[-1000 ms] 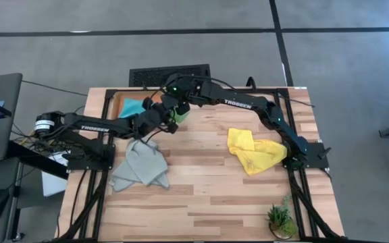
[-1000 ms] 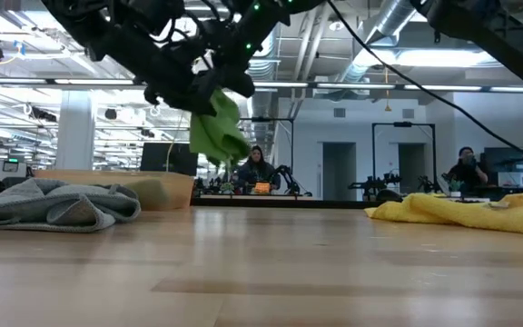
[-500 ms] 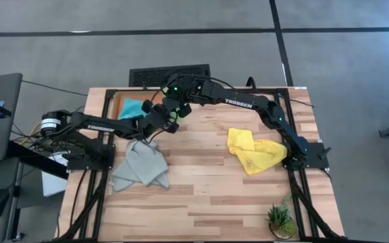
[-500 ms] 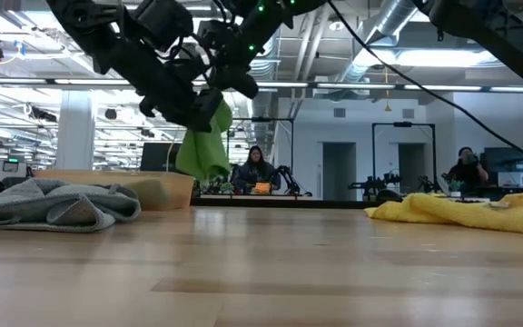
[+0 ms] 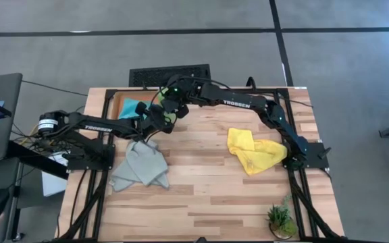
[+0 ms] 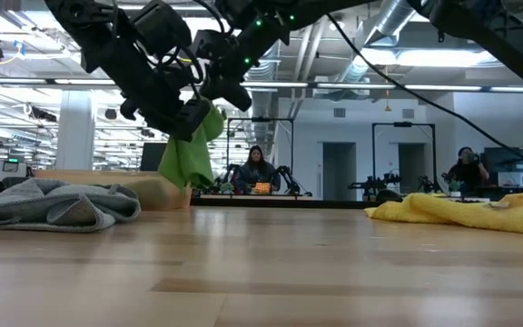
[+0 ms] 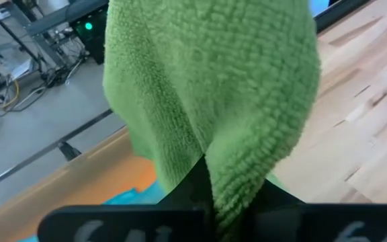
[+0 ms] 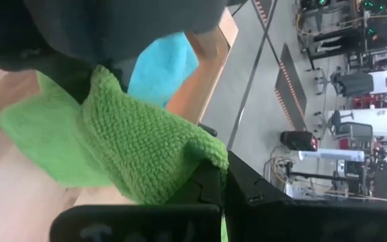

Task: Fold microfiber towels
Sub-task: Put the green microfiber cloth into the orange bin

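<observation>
Hanging from both clamped grippers, left gripper [image 5: 155,116] and right gripper [image 5: 169,108], lime green towel [image 6: 187,156]; turquoise towel [image 5: 131,106] just beyond, grey towel [image 5: 140,165] below-left.

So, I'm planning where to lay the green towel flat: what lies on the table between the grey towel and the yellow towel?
Nothing: bare wood lies between the grey towel and the yellow towel. Both the high and low views show it.

Green towel [image 7: 213,101] fills the left wrist view, cut off at top; arms hide it from above.
</observation>
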Motion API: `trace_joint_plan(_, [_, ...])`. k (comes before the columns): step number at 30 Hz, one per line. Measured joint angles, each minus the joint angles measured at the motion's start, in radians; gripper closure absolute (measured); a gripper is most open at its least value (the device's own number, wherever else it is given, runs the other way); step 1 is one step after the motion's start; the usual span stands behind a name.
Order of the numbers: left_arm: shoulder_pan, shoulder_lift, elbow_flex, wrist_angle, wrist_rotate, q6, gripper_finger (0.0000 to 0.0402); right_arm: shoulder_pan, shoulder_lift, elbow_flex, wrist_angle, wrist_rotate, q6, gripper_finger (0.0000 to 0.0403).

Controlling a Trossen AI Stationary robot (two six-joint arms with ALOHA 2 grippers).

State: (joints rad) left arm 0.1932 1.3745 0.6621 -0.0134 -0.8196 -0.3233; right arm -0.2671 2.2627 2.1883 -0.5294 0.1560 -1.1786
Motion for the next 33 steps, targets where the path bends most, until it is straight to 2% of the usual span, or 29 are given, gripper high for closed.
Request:
trace_joint_plan(11, [0.033,-0.001,0.003,-0.108,-0.035,-0.100,0.0401,-0.009,0.002,-0.001,0.003,-0.002,0.000,0.0372])
trace_joint_plan(17, [0.064,0.003,-0.003,-0.167,0.020,-0.164,0.0401,-0.009,-0.003,0.003,0.024,0.006,0.001,0.0352])
trace_joint_plan(26, [0.108,0.002,-0.002,-0.332,0.004,-0.401,0.0401,-0.009,-0.002,0.003,0.014,0.009,0.001,0.0308])
trace_joint_plan(30, [0.126,0.002,-0.002,-0.342,0.008,-0.417,0.0401,-0.001,-0.002,0.002,0.014,0.099,0.005,0.0286])
trace_joint_plan(33, [0.152,0.001,-0.001,-0.333,0.050,-0.407,0.0401,-0.001,-0.010,0.002,0.007,0.139,0.044,0.0279])
